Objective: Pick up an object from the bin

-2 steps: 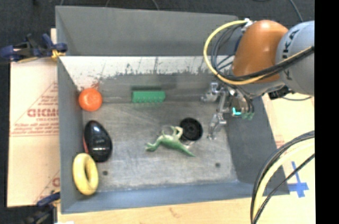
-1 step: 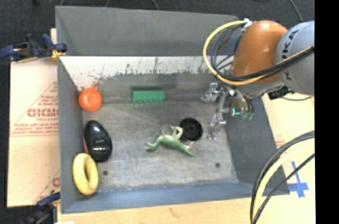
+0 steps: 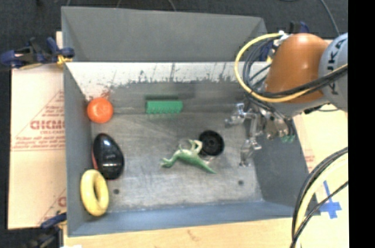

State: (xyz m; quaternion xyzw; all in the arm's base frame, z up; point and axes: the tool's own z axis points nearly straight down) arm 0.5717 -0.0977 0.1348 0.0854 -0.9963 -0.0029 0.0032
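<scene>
A small black round piece (image 3: pixel 210 143), ring-like, with a darker hollow in its middle and a faint shine on its rim, lies flat on the floor of the grey metal bin (image 3: pixel 164 41), right of centre. It is the thing nearest the hand (image 3: pixel 241 137), which hangs just to its right and apart from it. The hand's two metal fingers (image 3: pixel 236 118) are spread wide with nothing between them, one toward the back wall and the other toward the front. Behind the hand are the arm's rounded orange cover (image 3: pixel 296 68) and loops of yellow and black cable (image 3: pixel 249 74).

A green toy lizard (image 3: pixel 190 159) touches the black piece on its left, sprawled on the floor with a pale patch at the end next to the piece. Further back, near the rear wall, lies a green rectangular block (image 3: pixel 163 106). Well to the left sits an orange ball (image 3: pixel 100 110). In front of the ball is a glossy black oval thing shaped like a computer mouse (image 3: pixel 108 156), and just beside that, in the front-left corner, a yellow ring (image 3: pixel 94 192)
</scene>
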